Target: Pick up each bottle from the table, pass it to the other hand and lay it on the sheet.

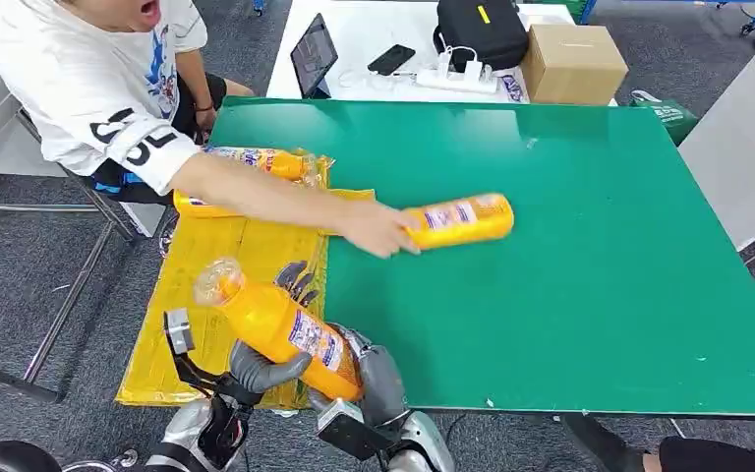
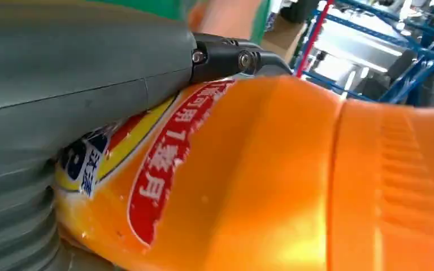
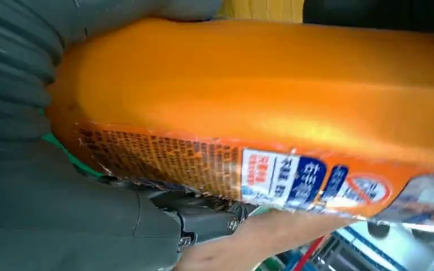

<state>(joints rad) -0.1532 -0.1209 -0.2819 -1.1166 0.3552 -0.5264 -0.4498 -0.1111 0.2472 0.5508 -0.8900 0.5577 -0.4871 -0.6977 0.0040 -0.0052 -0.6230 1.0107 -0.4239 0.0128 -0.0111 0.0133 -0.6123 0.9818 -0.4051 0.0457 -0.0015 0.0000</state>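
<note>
We have both hands on the orange plastic bottle (image 1: pixel 280 327) above the bench's (image 1: pixel 570 295) near edge, beside the yellow sheet (image 1: pixel 211 265); right hand (image 1: pixel 381 382) fingers wrap it, left hand is open around it; if the right hand lets go early the slick bottle may drop; a person's hand (image 1: pixel 378 228) reaching across holds another orange bottle (image 1: pixel 460 218), risking collision.

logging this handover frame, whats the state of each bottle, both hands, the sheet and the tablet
held orange bottle: tilted, gripped by the right robot hand
left hand: open around the bottle
right hand: grips the bottle's base end
second orange bottle: held in the person's hand, moving over the green table
two bottles: lying on the sheet
yellow sheet: spread flat
tablet: propped up, screen dark
</note>
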